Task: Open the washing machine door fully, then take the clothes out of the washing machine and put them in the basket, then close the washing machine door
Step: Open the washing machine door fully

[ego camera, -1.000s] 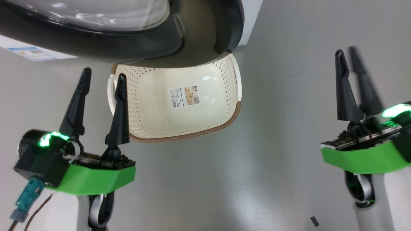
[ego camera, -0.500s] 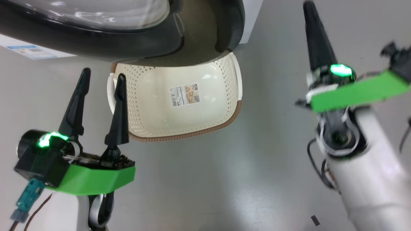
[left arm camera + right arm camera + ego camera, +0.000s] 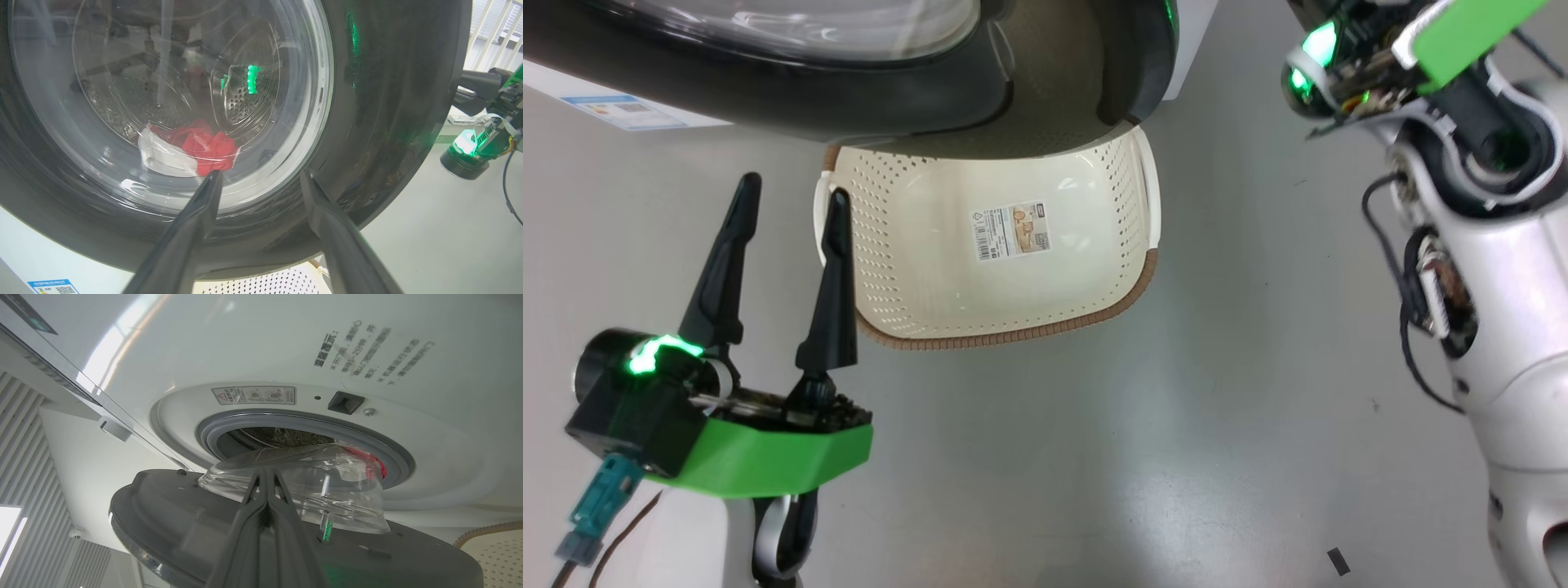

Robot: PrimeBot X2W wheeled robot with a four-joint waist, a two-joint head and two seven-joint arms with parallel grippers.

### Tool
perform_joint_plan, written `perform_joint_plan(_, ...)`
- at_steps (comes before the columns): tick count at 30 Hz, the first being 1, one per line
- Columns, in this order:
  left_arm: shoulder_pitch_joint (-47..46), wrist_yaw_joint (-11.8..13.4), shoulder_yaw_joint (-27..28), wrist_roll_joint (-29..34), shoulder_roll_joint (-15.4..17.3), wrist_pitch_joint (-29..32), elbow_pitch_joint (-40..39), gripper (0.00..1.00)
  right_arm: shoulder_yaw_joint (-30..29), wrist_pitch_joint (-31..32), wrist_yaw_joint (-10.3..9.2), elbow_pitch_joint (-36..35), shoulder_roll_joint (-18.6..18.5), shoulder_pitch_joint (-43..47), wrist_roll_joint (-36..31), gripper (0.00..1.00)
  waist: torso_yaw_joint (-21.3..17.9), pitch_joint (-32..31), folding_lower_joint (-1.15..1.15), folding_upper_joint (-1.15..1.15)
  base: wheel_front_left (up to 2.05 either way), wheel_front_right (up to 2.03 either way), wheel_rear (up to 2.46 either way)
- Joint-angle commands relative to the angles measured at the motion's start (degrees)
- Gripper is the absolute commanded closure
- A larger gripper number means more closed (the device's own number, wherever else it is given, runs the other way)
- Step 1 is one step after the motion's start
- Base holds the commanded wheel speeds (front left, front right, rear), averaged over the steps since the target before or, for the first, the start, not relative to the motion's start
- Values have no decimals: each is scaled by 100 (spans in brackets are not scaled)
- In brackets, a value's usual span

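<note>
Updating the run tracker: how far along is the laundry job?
Done: door unlatched, standing ajar off the washer. In hand: opening it fully; right gripper, fingers shut, is at its inner side, contact unclear. To do: red clothes lie inside the washer, basket is empty under the door, left gripper hovers open; finally close the door.

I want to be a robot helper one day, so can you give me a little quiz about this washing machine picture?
1. True or false: the clothes are in the basket.
2. The right claw is: A open, B shut, C holding clothes.
3. Is the washing machine door shut tight or ajar?
Key: 1 false, they lie in the drum. 2 B. 3 ajar.
</note>
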Motion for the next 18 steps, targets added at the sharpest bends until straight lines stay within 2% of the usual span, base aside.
perform_joint_plan(1, 16, -31, 141, -43, 91, -45, -150, 0, 88, 183, 30, -72, 73, -133, 107, 100, 9, 2, 0, 0, 0, 0, 0)
perform_joint_plan(10, 12, -31, 210, -45, 91, -45, -153, 0, 478, 1239, 30, 315, -146, -668, 124, 100, 51, -15, 0, 0, 0, 0, 0)
perform_joint_plan(18, 8, -31, 258, -80, 91, -45, -109, 0, 646, 1523, 30, 234, -99, -599, 47, 100, 43, -66, 0, 0, 0, 0, 0)
